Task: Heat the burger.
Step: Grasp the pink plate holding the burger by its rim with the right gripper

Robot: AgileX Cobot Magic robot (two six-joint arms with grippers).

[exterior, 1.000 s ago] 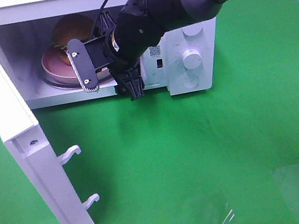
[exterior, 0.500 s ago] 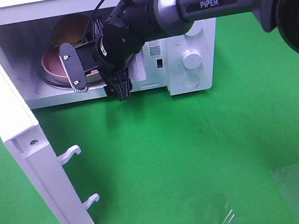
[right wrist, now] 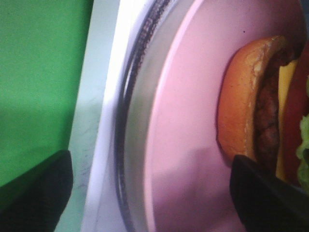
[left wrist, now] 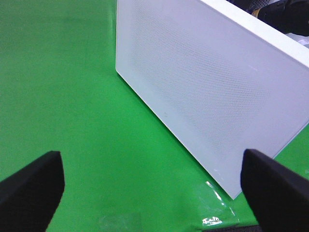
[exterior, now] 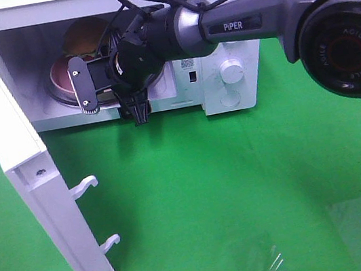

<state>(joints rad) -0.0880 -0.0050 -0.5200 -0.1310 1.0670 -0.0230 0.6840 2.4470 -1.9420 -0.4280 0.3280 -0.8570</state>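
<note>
- While the microwave point(exterior: 228, 66) stands at the back of the green tabletop point(exterior: 257, 185), its door point(exterior: 33, 179) hangs swung wide toward the front left, with two white latch hooks point(exterior: 84, 186) sticking out of its inner edge.
- One burger point(exterior: 86, 37) sits on one pink plate point(exterior: 59, 73), and the plate rests on the glass turntable point(right wrist: 133, 121) inside the microwave cavity.
- The right wrist view shows the burger's layers up close: bun, dark patty, yellow cheese, red tomato and a bit of green lettuce.
- The right end effector point(exterior: 107, 95) is at the cavity mouth, in front of the plate, and hides part of plate and burger from the high camera; its fingers are spread apart and grip nothing.
- The left end effector point(left wrist: 154, 186) hovers over bare tabletop facing the outer side of the open door; its two dark fingertips point(left wrist: 31, 186) stand far apart, with nothing between them.
- Two round knobs point(exterior: 230, 71) sit on the microwave's control panel, one above the other.
- A crinkled patch of clear film point(exterior: 278, 268) lies on the tabletop near the front edge.
</note>
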